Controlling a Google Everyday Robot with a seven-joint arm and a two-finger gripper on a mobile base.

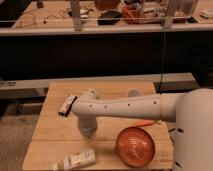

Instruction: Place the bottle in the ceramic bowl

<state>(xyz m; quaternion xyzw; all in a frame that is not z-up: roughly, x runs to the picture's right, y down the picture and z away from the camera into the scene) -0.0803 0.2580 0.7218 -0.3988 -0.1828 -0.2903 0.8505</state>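
The bottle, small and white with an orange-brown label band, lies on its side near the front left edge of the wooden table. The ceramic bowl, wide and glossy orange with thin white curved lines, sits at the front right of the table. My white arm reaches across from the right. The gripper points down at the tabletop, just behind and slightly right of the bottle and left of the bowl. It holds nothing that I can see.
A flat dark-and-white bar-shaped object lies at the table's back left. A small pale cup stands at the back right. A thin orange item lies behind the bowl. A dark bench with clutter runs behind the table.
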